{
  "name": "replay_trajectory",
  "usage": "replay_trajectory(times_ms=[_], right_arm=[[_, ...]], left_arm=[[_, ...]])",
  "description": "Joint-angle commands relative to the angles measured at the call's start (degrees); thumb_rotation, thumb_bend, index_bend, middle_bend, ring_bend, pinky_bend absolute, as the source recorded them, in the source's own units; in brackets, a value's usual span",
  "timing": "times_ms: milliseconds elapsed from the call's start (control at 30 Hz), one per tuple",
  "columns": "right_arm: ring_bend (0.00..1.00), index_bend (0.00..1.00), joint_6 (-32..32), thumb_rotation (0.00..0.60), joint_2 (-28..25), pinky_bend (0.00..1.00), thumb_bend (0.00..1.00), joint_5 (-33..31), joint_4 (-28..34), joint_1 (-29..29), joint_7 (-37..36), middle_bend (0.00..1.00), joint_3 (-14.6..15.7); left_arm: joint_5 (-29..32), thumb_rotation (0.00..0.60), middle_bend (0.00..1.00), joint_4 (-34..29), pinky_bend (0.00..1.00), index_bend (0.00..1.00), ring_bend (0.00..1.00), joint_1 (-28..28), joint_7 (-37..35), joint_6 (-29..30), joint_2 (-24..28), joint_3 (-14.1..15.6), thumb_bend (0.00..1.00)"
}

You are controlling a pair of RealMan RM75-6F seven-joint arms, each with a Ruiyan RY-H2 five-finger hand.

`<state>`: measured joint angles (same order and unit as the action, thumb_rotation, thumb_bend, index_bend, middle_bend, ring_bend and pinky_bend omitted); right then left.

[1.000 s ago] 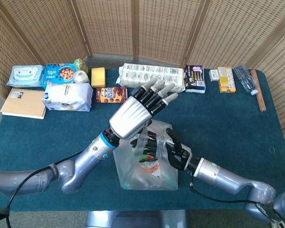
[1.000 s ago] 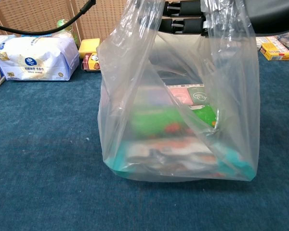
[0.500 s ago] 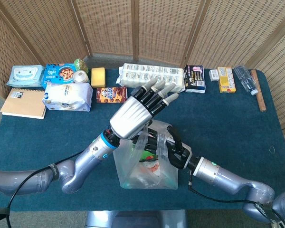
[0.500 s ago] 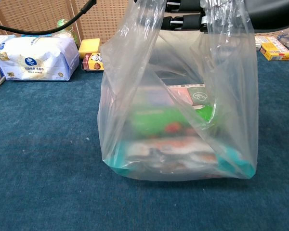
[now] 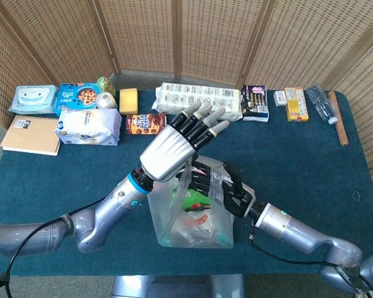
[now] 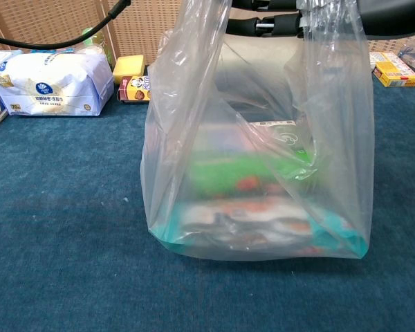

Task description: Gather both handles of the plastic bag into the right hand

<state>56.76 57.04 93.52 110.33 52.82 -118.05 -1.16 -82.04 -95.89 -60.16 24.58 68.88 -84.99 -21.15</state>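
From head view: left hand (image 5: pixel 174 149) spread, empty; right hand (image 5: pixel 221 186) grips plastic bag (image 5: pixel 189 217) handles.

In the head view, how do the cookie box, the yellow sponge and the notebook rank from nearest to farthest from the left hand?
From the left hand:
1. Cookie box, just behind-left of it.
2. Yellow sponge, farther back.
3. Notebook, at the far-left table edge.

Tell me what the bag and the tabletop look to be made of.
Bag: thin clear plastic film, glossy and creased; the packets inside show through it. Tabletop: dark teal cloth, matte and faintly napped, likely felt or short carpet.
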Motion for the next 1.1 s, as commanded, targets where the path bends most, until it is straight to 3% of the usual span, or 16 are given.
replay_trajectory(times_ms=[33, 600, 1100], right_arm=[[0.13, 0.09, -0.3, 0.114, 0.1, 0.08, 0.14, 0.2, 0.2, 0.0, -0.5, 0.2, -0.2], [0.16, 0.09, -2.1, 0.111, 0.7, 0.16, 0.14, 0.4, 1.7, 0.4, -1.8, 0.21, -1.2], [0.28, 0.13, -2.5, 0.114, -0.4, 0.24, 0.14, 1.2, 2.5, 0.0, -2.0, 0.32, -1.0]], left_arm=[[0.1, 0.6, 0.02, 0.2, 0.08, 0.0, 0.0, -0.2, -0.1, -0.1, -0.2, -0.1, 0.0], [-0.3, 0.6, 0.02, 1.4, 0.08, 0.0, 0.0, -0.8, 0.0, 0.1, -1.3, -0.2, 0.0], [2.4, 0.6, 0.02, 0.6, 0.08, 0.0, 0.0, -1.3, -0.7, -1.3, -1.0, -1.3, 0.0]])
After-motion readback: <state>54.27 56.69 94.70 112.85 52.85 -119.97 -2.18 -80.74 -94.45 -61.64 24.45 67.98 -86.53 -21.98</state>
